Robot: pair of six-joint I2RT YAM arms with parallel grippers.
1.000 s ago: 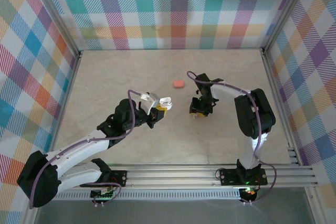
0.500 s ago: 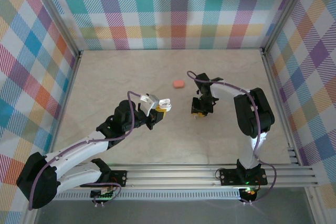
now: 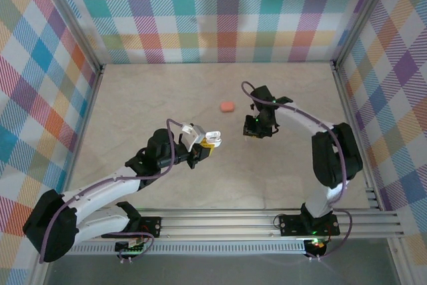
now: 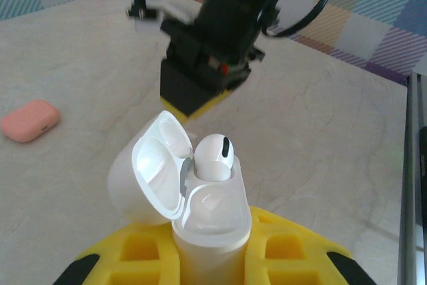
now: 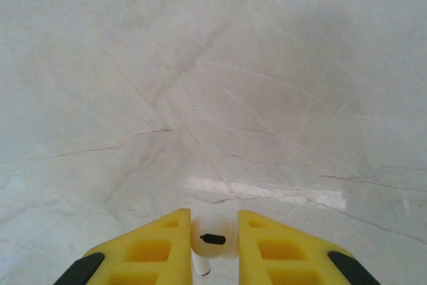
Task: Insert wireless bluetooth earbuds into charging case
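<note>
Gripping, left arm: left jaws clenched on the body of the white case [image 4: 208, 221], held upright and apparently clear of the table [image 3: 133, 91]; lid [image 4: 150, 165] swung open to one side
Gripping, right arm: right jaws pinched on a white earbud [image 5: 213, 237], which fills the gap between the yellow fingertips [image 5: 157, 248]
Task items: a second earbud [image 4: 215, 157] sits in the case; the socket beside it looks empty; the held earbud hangs off to the right of the case, apart from it
Bystander: pink case [image 3: 227, 106], closed, flat on the table beyond and between the arms, touching neither
Risk, slip: the earbud is tiny and smooth, held only at the tips; a small twist could roll it out onto the table
Risk, misalignment: a tilted earbud would likely jam on the socket rim; pressing harder could shove the case askew in the left jaws
Risk, collision: broad fingertips coming in close may knock the open lid or unseat the second earbud
Open room: bare table between the two arms, so a straight approach looks free
Edges: checked walls [image 3: 220, 11] on three sides and the mounting rail [image 3: 267, 221] at the near edge, all well away from the work
</note>
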